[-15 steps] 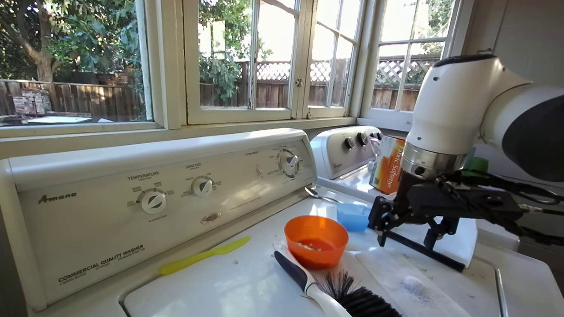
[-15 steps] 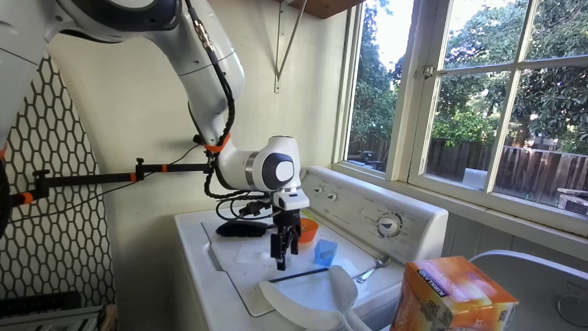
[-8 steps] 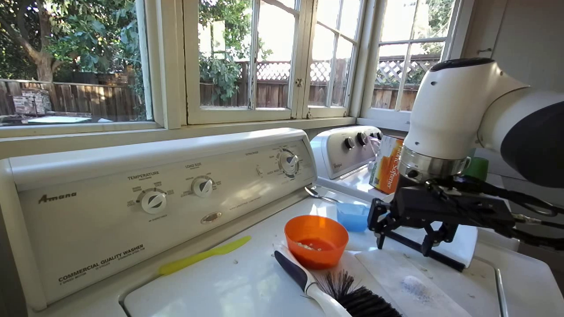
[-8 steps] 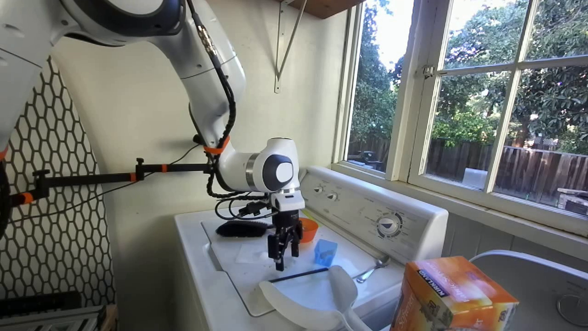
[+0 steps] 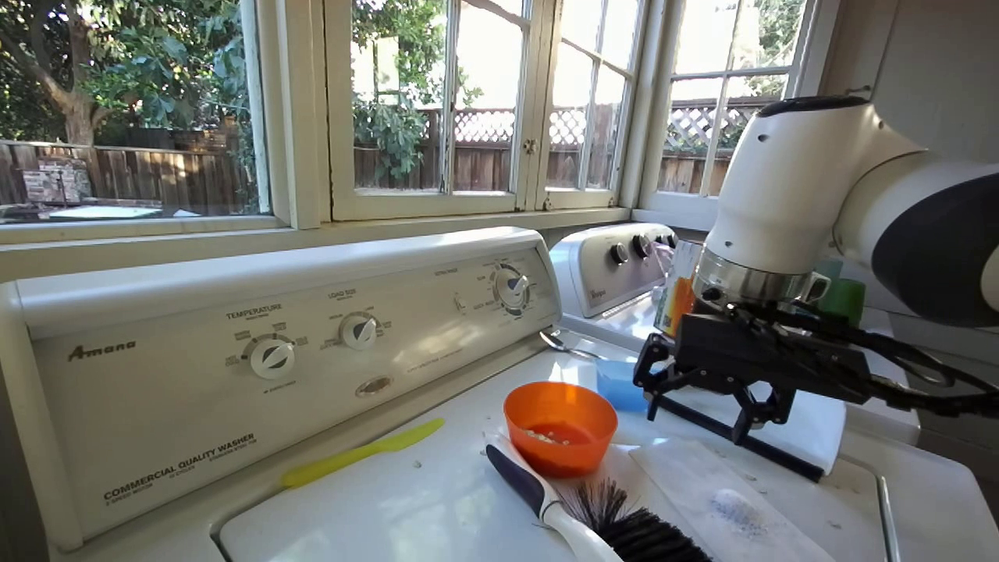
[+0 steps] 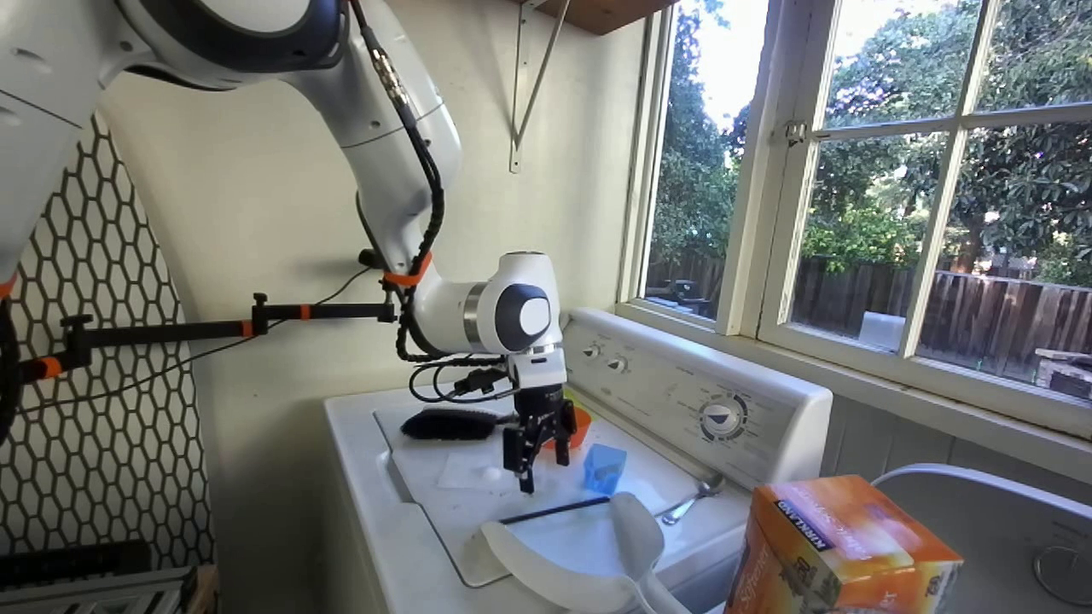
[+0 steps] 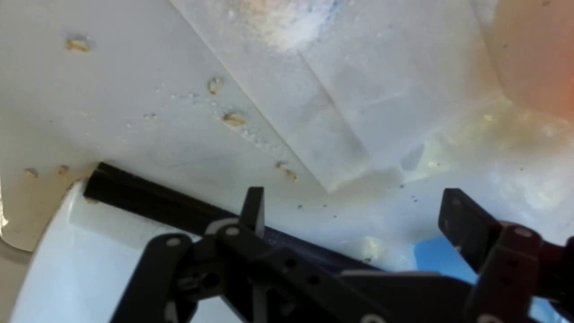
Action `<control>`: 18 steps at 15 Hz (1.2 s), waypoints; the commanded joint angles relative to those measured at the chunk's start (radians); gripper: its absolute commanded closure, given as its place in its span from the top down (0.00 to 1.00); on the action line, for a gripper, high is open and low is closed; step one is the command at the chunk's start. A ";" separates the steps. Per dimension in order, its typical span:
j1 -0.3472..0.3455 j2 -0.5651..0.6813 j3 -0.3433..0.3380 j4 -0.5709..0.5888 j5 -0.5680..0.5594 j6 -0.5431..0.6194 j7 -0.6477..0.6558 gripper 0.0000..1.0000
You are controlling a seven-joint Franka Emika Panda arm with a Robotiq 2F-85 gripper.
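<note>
Dustpan point(image 6: 637, 541) at the washer's point(image 5: 367, 523) side edge, near your wide-parted, empty fingers point(image 7: 466, 223), likely light, stiff, slippery; best gripped by its handle point(image 6: 660, 595).

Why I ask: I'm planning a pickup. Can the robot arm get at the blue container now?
Probably yes: the open, empty gripper hangs near the blue container, and nothing visible covers it, though the dustpan close by might crowd the approach.

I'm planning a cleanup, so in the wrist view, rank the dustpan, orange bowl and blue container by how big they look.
1. Dustpan
2. Orange bowl, cut off by the frame
3. Blue container, partly behind the claw
</note>
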 commanded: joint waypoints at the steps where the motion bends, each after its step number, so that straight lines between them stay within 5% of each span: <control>1: -0.001 0.029 0.005 0.015 0.020 0.050 0.044 1.00; 18: -0.024 0.058 0.066 0.032 0.181 0.096 -0.211 1.00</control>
